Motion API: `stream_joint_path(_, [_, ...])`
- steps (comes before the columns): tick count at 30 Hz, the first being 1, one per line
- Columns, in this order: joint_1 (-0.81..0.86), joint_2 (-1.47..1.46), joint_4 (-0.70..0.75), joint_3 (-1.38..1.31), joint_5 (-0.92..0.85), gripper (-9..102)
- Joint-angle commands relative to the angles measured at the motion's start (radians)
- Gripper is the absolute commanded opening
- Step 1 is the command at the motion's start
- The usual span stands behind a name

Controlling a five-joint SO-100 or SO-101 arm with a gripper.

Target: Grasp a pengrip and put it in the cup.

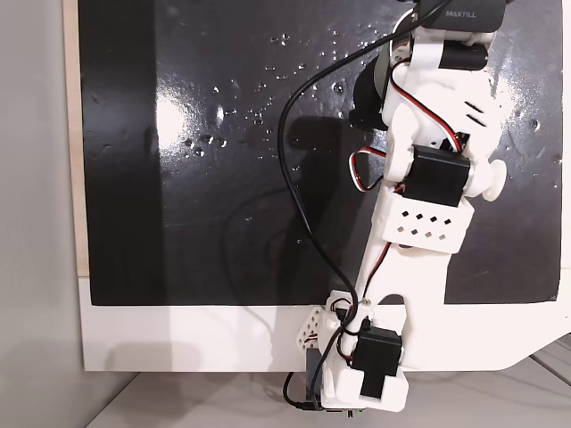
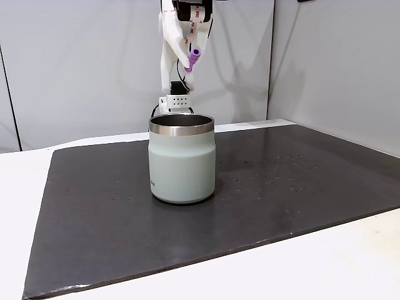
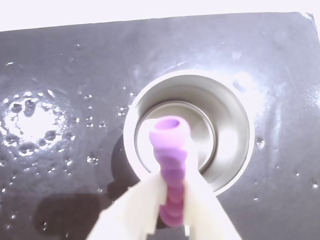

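So I've got the pengrip [image 3: 171,170] pinched between my two white fingers [image 3: 137,212], and in the wrist view it sticks out past them with its hollow end pointing up toward the camera. My gripper [image 2: 189,62] is clamped on it up high, well above the cup's steel rim [image 2: 181,122] in the side-on fixed view.

Where that leaves me, as far as I can judge: the grasp is done and the lift is done. What's left is the drop. The wrist view has the tip sitting over the left part of the steel interior, so it looks roughly lined up, but I'd call it not quite centred. The side-on view can't settle front-to-back alignment, since I could be somewhat behind the cup there.

Stuff that's hard to make out: in the top-down fixed view my own arm [image 1: 419,214] covers the cup almost entirely, and the pengrip can't be picked out there at all. The cup's handle isn't visible from where the cameras sit. The lower end of the pengrip is buried between my fingers, so how much of it I'm actually holding is unclear. The black mat [image 2: 300,181] has glare and little speckles on it that wash out detail in the wrist view.
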Motion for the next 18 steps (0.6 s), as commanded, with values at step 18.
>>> stream_joint_path(18, [0.084,-0.069,-0.106,-0.074,-0.060,26])
